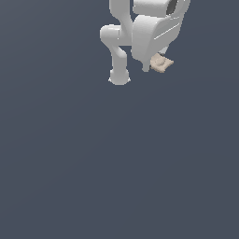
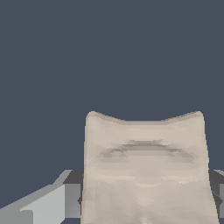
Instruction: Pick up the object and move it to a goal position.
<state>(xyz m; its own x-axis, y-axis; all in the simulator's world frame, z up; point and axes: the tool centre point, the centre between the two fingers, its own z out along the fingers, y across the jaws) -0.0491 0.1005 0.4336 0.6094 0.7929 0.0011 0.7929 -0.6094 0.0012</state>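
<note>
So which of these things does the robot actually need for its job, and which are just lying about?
Part of the job:
- the tan lump, sitting at the claw's tip
- the claw, close against the lump

Just lying about:
- nothing; only the plain grey-blue floor and the robot's own white arm show.

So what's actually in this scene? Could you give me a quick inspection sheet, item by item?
Surface: a plain dark blue-grey ground fills both views; no table edge or markings are visible.
Job's things: one small tan-beige lump with a notched top, at the tip of the white arm. In the wrist view it fills the foreground.
Goal position: no marker seen.
Clutter: nothing seen.
Gripper: the white gripper sits right against the lump; grey fingers show on either side of it in the wrist view, so it looks clamped on the lump.
Cables: nothing seen.
Surroundings: only the white arm; nothing else seen.
</note>
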